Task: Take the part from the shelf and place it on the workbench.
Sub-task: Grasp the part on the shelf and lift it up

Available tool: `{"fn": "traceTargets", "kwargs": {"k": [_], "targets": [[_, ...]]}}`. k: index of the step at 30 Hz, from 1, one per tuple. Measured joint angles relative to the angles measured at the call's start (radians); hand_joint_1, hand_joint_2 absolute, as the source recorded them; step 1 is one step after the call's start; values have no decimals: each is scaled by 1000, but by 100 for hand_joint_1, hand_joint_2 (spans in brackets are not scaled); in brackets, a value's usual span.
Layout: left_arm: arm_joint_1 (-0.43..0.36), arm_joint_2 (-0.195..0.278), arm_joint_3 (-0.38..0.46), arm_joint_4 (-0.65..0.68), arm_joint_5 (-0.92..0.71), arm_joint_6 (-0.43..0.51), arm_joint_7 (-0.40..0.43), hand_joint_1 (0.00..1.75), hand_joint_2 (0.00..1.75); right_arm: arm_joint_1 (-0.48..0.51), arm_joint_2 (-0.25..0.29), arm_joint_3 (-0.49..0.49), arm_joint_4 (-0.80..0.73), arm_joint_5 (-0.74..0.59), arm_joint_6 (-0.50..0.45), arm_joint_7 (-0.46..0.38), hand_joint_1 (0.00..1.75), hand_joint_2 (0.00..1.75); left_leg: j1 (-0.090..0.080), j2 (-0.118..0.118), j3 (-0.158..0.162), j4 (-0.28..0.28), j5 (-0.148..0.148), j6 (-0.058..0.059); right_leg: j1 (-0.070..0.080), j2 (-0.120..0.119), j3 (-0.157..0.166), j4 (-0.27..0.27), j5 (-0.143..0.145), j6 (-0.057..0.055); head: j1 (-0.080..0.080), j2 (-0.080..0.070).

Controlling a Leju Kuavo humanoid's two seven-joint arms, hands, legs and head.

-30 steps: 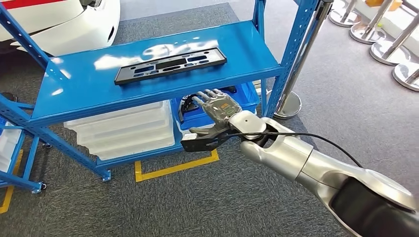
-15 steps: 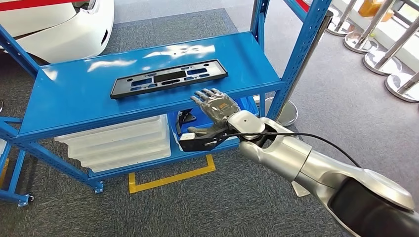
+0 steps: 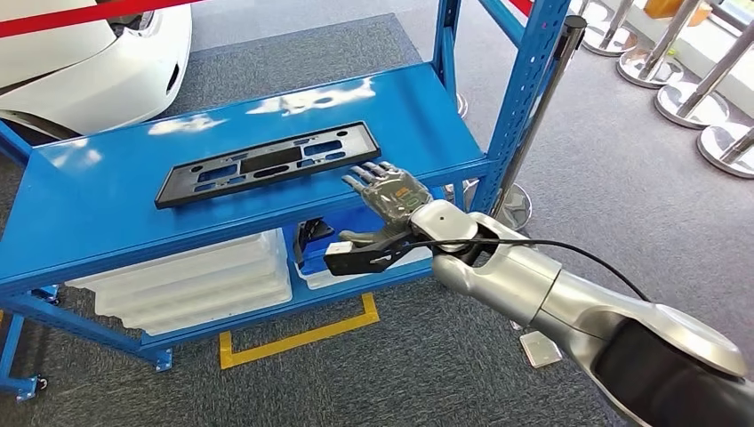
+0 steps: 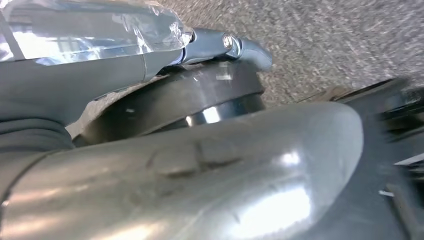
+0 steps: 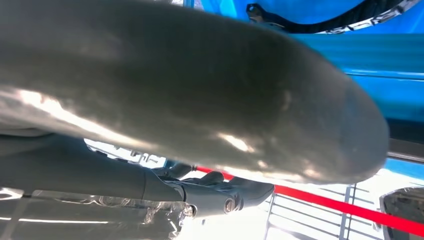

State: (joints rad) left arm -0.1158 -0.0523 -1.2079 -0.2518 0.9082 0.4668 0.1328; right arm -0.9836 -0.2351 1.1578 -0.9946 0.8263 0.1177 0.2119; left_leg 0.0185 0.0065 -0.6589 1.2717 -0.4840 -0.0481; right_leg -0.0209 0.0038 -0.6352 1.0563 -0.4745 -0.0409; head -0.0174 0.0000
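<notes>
I see the part (image 3: 268, 165) lying flat on the blue shelf (image 3: 107, 205), long side across. My right hand (image 3: 391, 191) hovers at the shelf's front edge, fingers (image 3: 366, 174) spread and empty, tips just beside the part's right end, not touching. Left hand (image 4: 150, 50): I cannot tell its fingers' state.

Camera shifted; right hand (image 3: 391, 191) now reaches shelf (image 3: 107, 205) edge, nearer part (image 3: 267, 163).
</notes>
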Motion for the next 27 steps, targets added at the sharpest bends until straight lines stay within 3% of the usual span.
{"fn": "traceTargets", "kwargs": {"k": [1,2,3,5,6,8,11,13,15,16,17,18,20,21,23,27], "targets": [[0,0,0,0,1,0,0,0,0,2,0,0,0,0,0,-2,0,0,-1,0,-34,36,-15,2,3,1,9,0,-8,-1,-4,0],[1,0,0,0,1,0,0,0,0,3,1,0,0,0,0,-4,0,0,-3,0,-53,39,-9,6,6,3,19,0,-16,-3,-8,0],[1,0,0,0,2,0,0,0,0,3,3,0,0,-1,-1,-8,0,0,-6,0,-56,7,21,12,9,5,31,0,-24,-4,-12,0],[3,0,0,0,2,0,1,0,0,2,8,0,0,-5,-4,-18,0,0,-16,-1,-34,-106,118,32,14,7,55,-1,-39,-5,-19,0],[3,0,0,0,2,0,1,0,0,1,12,0,0,-10,-7,-25,0,0,-22,-2,-24,-160,152,42,15,8,64,-3,-45,-3,-20,0],[4,1,-1,1,1,0,1,0,0,1,20,0,0,-28,-14,-46,0,0,-31,-2,-12,-212,180,55,14,9,70,-7,-54,4,-22,0],[4,1,-1,1,-1,1,1,0,0,-4,38,-1,0,-64,-22,-85,0,0,-27,-1,9,-240,187,60,14,6,76,-8,-66,20,-23,0],[2,0,-2,1,-2,2,1,0,0,-12,53,-2,0,-82,-25,-107,0,0,-21,-1,27,-262,191,65,15,1,47,54,-98,27,-13,0],[-1,0,-2,1,-3,3,1,0,0,-14,66,-3,0,-92,-27,-117,0,0,-22,-1,33,-265,186,70,12,0,-26,177,-142,32,0,0],[-1,0,-2,1,-3,3,1,0,0,-12,71,-3,0,-94,-27,-119,0,0,-22,-1,35,-263,183,71,10,0,-60,225,-148,34,5,0],[-1,0,-2,1,-3,3,1,0,0,-10,75,-3,0,-95,-27,-119,0,0,-22,-2,37,-260,178,71,9,0,-80,240,-136,36,10,0],[0,0,-2,1,-3,3,1,0,0,-9,79,-3,0,-96,-27,-120,0,0,-21,-4,40,-257,172,70,8,-1,-80,217,-105,37,15,0],[0,0,-2,1,-3,4,1,0,0,-11,84,-3,0,-97,-28,-121,0,0,-21,-7,47,-247,159,64,8,-2,-37,95,-26,33,27,0],[0,0,-2,1,-3,4,1,0,0,-13,86,-3,0,-98,-28,-122,0,0,-23,-7,48,-241,153,60,10,-2,-14,38,-2,30,31,0],[-1,0,-2,1,-3,4,1,0,0,-14,94,-3,0,-105,-30,-130,0,0,-24,-6,48,-236,146,51,13,-1,5,-9,3,21,32,0],[-1,0,-5,1,-4,4,1,0,0,-15,111,-3,1,-127,-32,-152,0,0,-25,-5,49,-228,136,33,11,3,10,-18,5,8,28,0]]}}
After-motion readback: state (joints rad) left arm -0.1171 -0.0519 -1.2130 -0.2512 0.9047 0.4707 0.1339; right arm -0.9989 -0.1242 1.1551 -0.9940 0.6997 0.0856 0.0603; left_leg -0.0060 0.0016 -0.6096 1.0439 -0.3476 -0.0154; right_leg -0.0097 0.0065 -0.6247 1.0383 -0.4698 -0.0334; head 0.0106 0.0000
